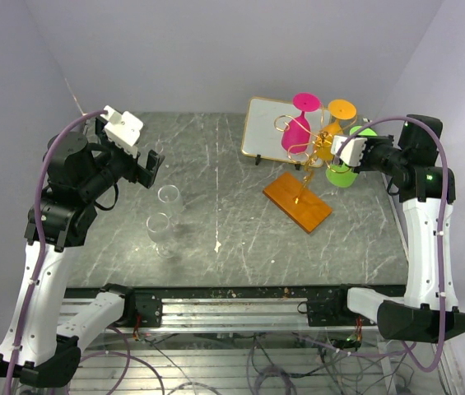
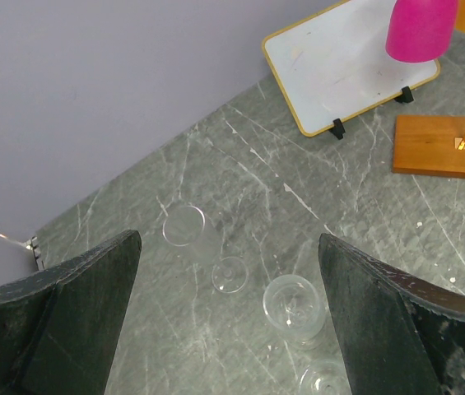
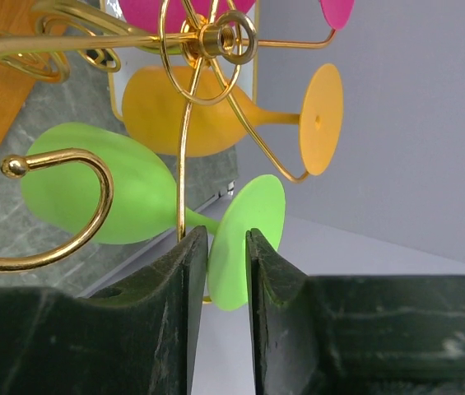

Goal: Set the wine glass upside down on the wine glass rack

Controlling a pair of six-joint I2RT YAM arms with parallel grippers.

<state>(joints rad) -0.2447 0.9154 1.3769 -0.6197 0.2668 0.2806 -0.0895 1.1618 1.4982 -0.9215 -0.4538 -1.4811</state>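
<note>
Right fingers (image 3: 174, 329) bracket the foot of the green wine glass (image 3: 109, 193) on the rack (image 3: 216, 37). Whether they pinch it, I cannot tell. Left fingers (image 2: 76, 304) spread wide.

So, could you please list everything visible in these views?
wine glass rack: one, gold with orange-brown base, table's far right.
green glass: one, green, on the rack.
pink glass: one, pink, on the rack.
orange glass: one, orange, on the rack.
clear glasses: two, colourless, left of centre.
panel: one, white with gold frame, behind the rack.
table: one, grey marbled.
left tool: one, black, open above the clear glasses.
right tool: one, black, jaws either side of the green glass's foot.
</note>
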